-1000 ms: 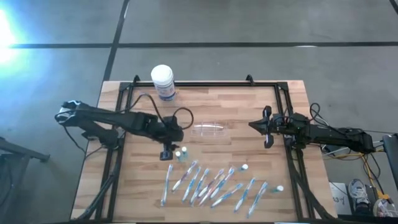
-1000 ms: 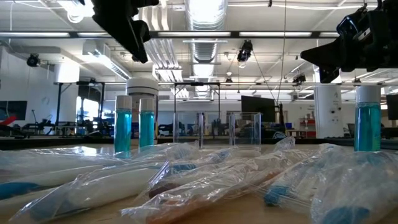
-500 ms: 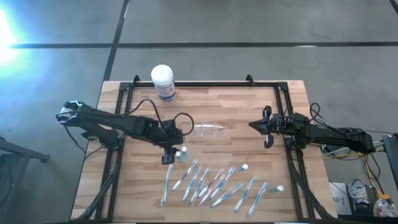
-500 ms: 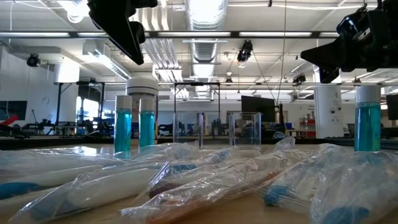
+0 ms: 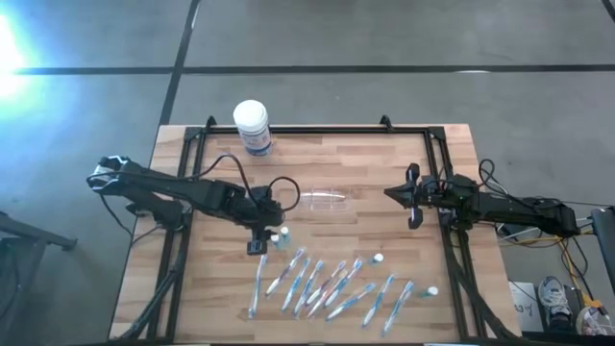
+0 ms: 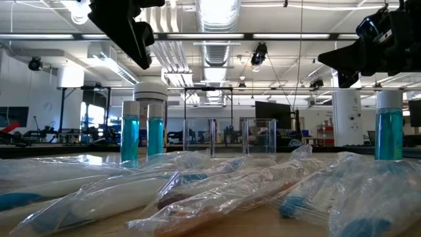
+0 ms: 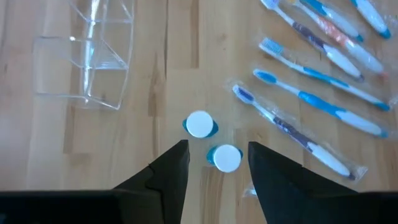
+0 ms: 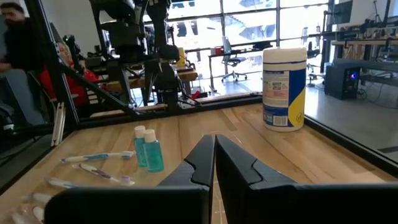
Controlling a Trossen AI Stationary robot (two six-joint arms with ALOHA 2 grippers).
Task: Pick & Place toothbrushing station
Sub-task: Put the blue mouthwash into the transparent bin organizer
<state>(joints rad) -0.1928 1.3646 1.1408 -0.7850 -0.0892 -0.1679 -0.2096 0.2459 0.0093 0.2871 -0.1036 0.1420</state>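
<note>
Hovering above two small blue bottles (image 5: 278, 236) with white caps, the left gripper (image 7: 214, 163) had its fingers spread and grasped nothing. From it, the toothbrushing station (image 5: 322, 200) lay on the wooden table (image 5: 365, 168) toward two o'clock in the high view, near but apart, untouched. Wrapped toothbrushes (image 5: 327, 285) fanned out toward four o'clock of the bottles. A white tub (image 5: 252, 127) stood at the table's far edge, toward eleven o'clock of the station. The right gripper (image 5: 413, 197) waited at three o'clock, fingers pressed together, empty.
</note>
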